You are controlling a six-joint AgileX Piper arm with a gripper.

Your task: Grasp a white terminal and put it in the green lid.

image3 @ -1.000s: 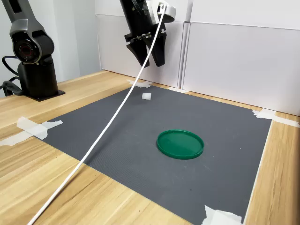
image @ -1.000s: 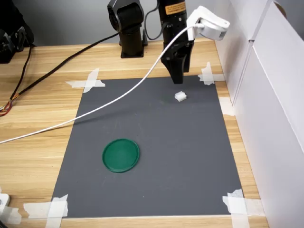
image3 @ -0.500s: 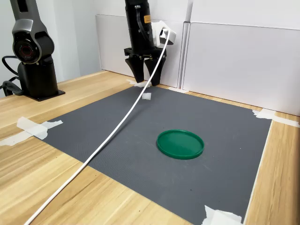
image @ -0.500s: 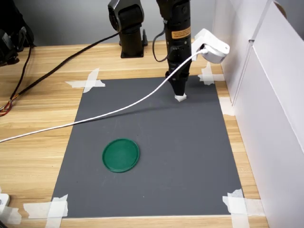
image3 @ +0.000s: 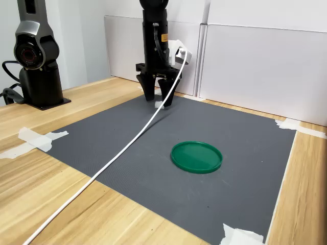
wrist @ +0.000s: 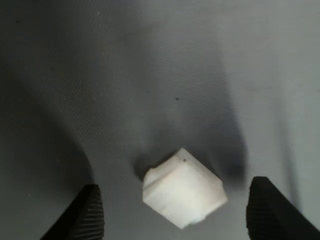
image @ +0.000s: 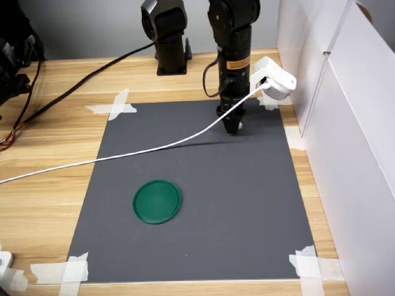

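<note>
Taking the dark mat (image: 197, 203) as my landmark, nearest me in the first exterior view I see white tape strips (image: 311, 264) holding its close corners to the wooden table (image: 49, 203). A little further in, the green lid (image: 157, 201) lies flat on the mat, toward the first exterior view's left, with nothing in it. A white cable (image: 123, 151) runs slantwise across the mat from the table edge up to the white camera housing (image: 274, 79) on the arm. At the mat's far end, well apart from the lid, my gripper (image3: 158, 99) stands straight down with its tips at the mat surface. Its jaws are spread, and in the wrist view the white terminal (wrist: 182, 188) sits on the mat between the two ribbed fingertips (wrist: 87, 212), with a clear gap on each side, so nothing is gripped. Beyond the mat's far edge, the arm's black base (image: 170, 37) stands on the table.
</note>
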